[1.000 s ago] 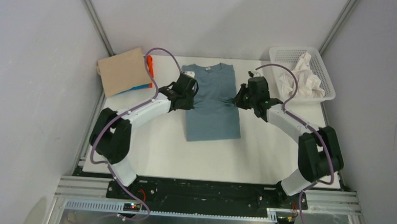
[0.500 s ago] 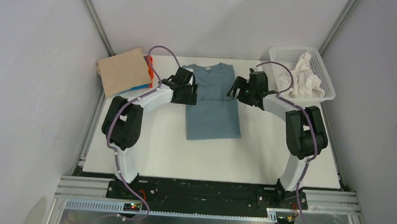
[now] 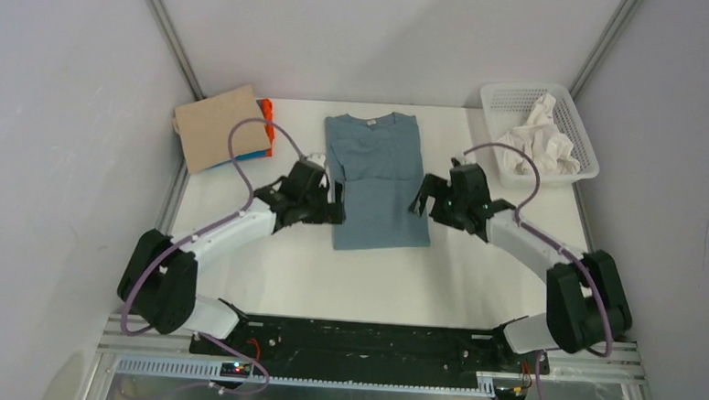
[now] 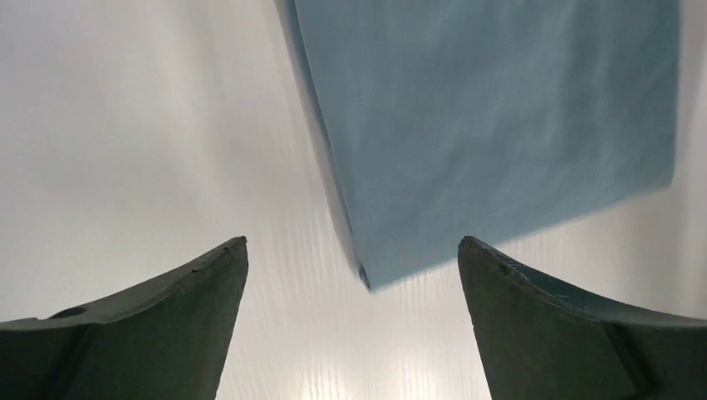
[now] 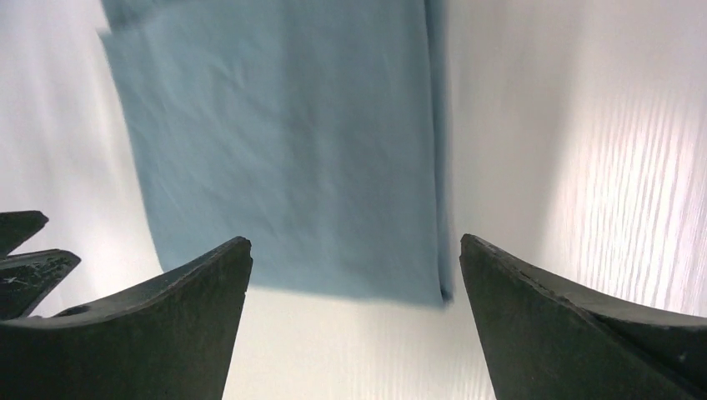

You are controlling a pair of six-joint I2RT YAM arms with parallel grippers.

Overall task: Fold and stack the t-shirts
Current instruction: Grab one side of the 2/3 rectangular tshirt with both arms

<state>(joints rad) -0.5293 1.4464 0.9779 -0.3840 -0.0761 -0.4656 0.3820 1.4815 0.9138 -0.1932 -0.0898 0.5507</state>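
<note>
One blue-grey t-shirt (image 3: 378, 178) lay flat in the middle of the table (image 3: 283, 270), folded into a long narrow strip, its neck and small white label at the far end. Three more shirts sat in one stack at the far left corner: a tan shirt (image 3: 219, 127) on top, an orange shirt (image 3: 267, 113) and a bright blue shirt (image 3: 254, 153) beneath it. Of these last two only thin edges showed, so their folds could not be made out.

Two grippers flanked the strip's near half. The left gripper (image 3: 334, 202) stood just beside its left edge and the right gripper (image 3: 422, 196) just beside its right edge. Both had their fingers spread wide and held nothing. Each wrist view showed one near corner of the strip lying on the table below the gaping fingers, a little blurred.

One white mesh basket (image 3: 498, 98) stood at the far right corner. It held crumpled white cloth (image 3: 542, 141); how many pieces could not be told.
</note>
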